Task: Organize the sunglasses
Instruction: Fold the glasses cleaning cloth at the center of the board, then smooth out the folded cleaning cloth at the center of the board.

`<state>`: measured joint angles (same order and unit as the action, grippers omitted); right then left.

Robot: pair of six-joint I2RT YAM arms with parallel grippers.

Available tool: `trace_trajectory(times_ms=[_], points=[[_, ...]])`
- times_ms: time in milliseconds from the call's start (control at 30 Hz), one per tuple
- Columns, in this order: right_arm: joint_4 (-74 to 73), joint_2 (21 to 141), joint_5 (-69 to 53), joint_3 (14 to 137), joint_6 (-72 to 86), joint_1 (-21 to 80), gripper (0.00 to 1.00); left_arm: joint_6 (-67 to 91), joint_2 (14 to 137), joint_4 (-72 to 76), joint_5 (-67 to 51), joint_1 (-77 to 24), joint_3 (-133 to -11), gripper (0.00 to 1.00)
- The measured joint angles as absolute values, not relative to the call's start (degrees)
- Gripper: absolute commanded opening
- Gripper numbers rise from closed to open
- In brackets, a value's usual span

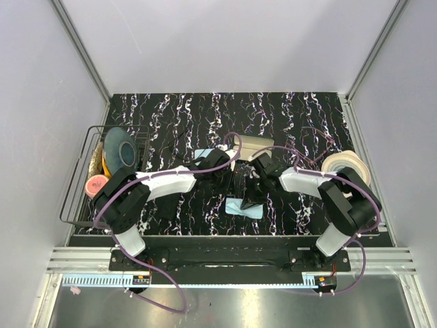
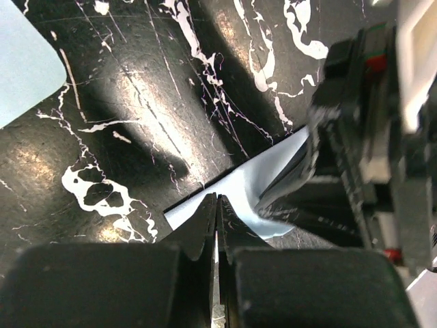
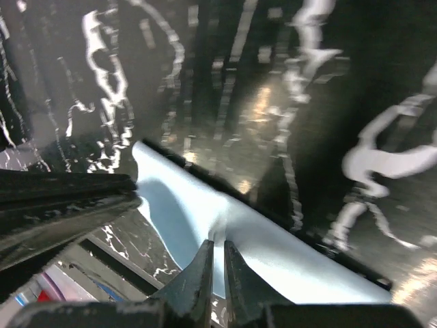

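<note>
Far edge: a wide strip of bare black marbled table (image 1: 307,116) is seen behind both arms.
Left edge: it is taken by a wire rack (image 1: 75,198) with a blue plate (image 1: 121,149) and a pink cup (image 1: 95,186) inside.
Right edge: a white roll (image 1: 345,164) is placed just beside the right arm.
Centre: both grippers are brought close together, so little room is left between them; a beige case (image 1: 256,145) lies just behind.
Light-blue cloth (image 1: 244,207): it lies at the middle of the table, toward the near edge; it is smooth and pale, and one side is lifted and creased.
Left gripper (image 2: 217,212): the fingers are pressed almost together on the cloth's edge.
Right gripper (image 3: 217,256): the fingers are narrowed to a thin slit and the cloth is pinched there.
Sunglasses: they cannot be told apart from the dark shapes between the grippers.
</note>
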<state>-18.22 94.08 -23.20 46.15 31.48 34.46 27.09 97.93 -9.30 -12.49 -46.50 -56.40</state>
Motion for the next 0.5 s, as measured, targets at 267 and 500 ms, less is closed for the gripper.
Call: trace_trajectory(times_ms=[267, 500], points=[[-16.1, 93.97, -24.21, 45.54, 31.59, 38.17, 0.17, 27.27, 96.84, -9.37, -11.29, -46.5, -55.09, 0.02], [-17.61, 89.54, -21.39, 43.77, 32.49, 38.2, 0.25, 27.49, 96.84, -9.34, -11.66, -46.5, -55.0, 0.05]])
